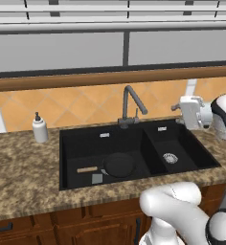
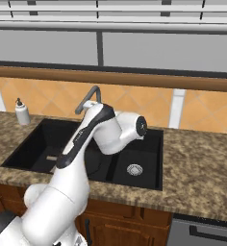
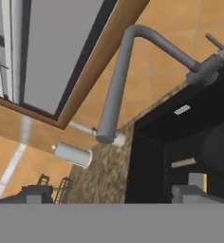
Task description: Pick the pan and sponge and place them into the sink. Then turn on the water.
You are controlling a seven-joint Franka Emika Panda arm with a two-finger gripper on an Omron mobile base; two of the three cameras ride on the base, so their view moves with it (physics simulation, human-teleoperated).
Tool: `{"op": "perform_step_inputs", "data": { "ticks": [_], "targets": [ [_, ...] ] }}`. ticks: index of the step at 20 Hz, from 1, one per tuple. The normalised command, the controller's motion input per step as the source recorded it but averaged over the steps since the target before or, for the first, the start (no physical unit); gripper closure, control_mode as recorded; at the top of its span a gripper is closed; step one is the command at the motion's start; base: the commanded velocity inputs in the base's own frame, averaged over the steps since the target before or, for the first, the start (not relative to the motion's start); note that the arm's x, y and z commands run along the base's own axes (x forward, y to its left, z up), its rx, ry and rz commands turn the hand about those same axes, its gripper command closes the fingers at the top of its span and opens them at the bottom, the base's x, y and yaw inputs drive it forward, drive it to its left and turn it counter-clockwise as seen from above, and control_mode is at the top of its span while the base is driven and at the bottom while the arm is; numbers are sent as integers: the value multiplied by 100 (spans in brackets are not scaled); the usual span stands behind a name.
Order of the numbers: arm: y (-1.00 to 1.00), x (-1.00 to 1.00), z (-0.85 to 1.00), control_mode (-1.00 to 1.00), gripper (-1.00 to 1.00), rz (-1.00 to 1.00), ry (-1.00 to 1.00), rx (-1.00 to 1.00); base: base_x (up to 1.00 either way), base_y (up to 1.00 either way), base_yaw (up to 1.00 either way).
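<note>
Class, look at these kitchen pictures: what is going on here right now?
A white robot arm is working at a black sink set in a speckled counter. The pan and the sponge already lie in the wide basin. The pincer is open and holds nothing; it is raised to the right of the faucet, pointing towards it. No water runs from the spout, so turning it on is the step left. A soap bottle stands left of the sink.

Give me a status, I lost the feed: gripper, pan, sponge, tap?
Gripper open, empty, beside faucet. Pan and sponge already in sink. No water running. Nothing blocking the tap.
</note>
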Motion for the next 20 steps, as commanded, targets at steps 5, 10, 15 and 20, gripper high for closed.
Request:
{"op": "perform_step_inputs", "data": {
  "ticks": [5,10,15,20],
  "targets": [
    [0,77,-53,-100,-100,0,7,-2,0,0,0],
    [0,87,-56,-100,-100,0,9,0,0,0,0],
    [-15,94,-53,-100,-100,0,11,0,0,0,0],
    [-22,49,-32,-100,-100,0,5,0,0,0,0]
  ]
}}
